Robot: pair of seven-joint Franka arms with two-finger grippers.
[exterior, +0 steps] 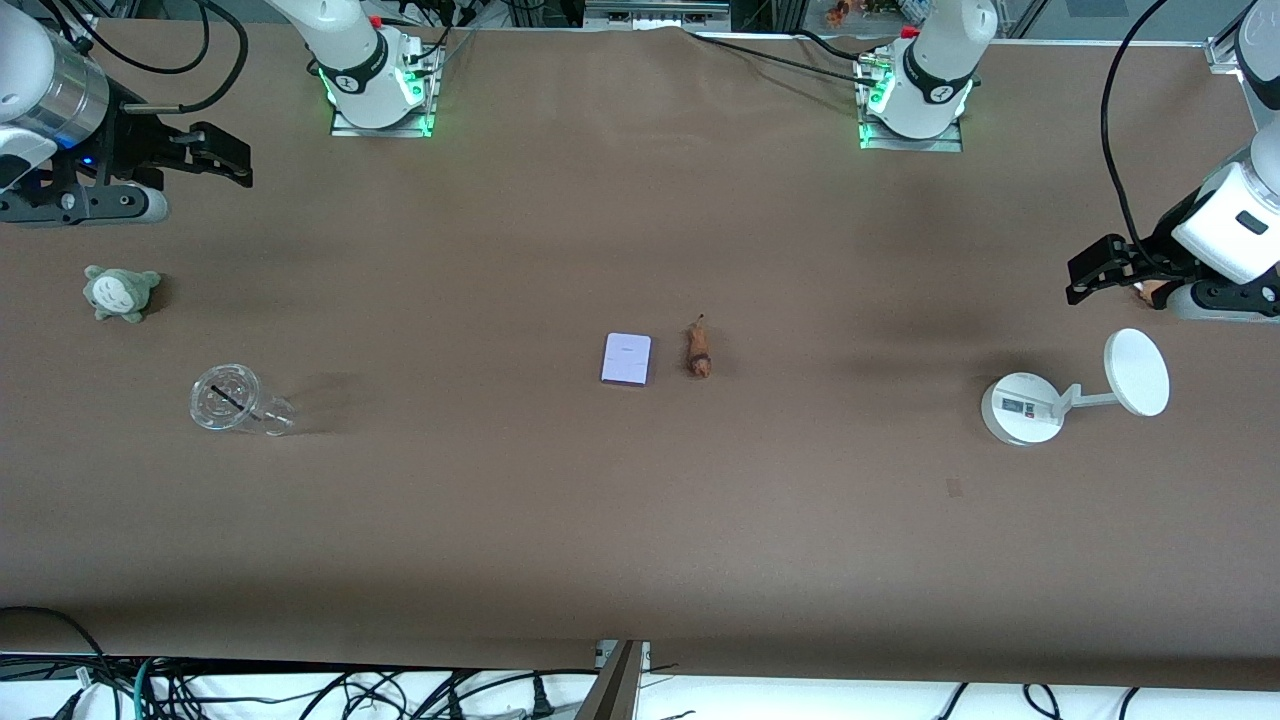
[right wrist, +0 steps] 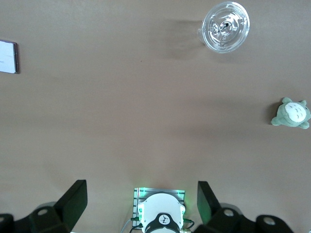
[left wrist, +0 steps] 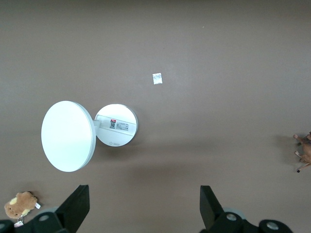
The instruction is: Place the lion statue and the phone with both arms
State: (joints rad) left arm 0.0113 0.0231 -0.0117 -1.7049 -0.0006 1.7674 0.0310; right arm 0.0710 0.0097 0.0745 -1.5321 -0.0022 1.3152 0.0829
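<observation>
The phone point(exterior: 627, 359), a pale lavender slab, lies flat at the table's middle. The lion statue point(exterior: 698, 349), a tiny reddish-brown figurine, lies on its side just beside the phone, toward the left arm's end. My left gripper point(exterior: 1092, 272) is open and empty, up in the air at the left arm's end of the table, over bare table by the white stand. My right gripper point(exterior: 222, 155) is open and empty, high over the right arm's end. The phone's edge shows in the right wrist view point(right wrist: 8, 57); the lion's edge shows in the left wrist view point(left wrist: 304, 151).
A white round-based stand with a disc point(exterior: 1075, 394) stands near the left gripper. A brown plush with a tag point(left wrist: 20, 206) lies under the left arm. A grey-green plush point(exterior: 120, 293) and an upright clear cup are at the right arm's end.
</observation>
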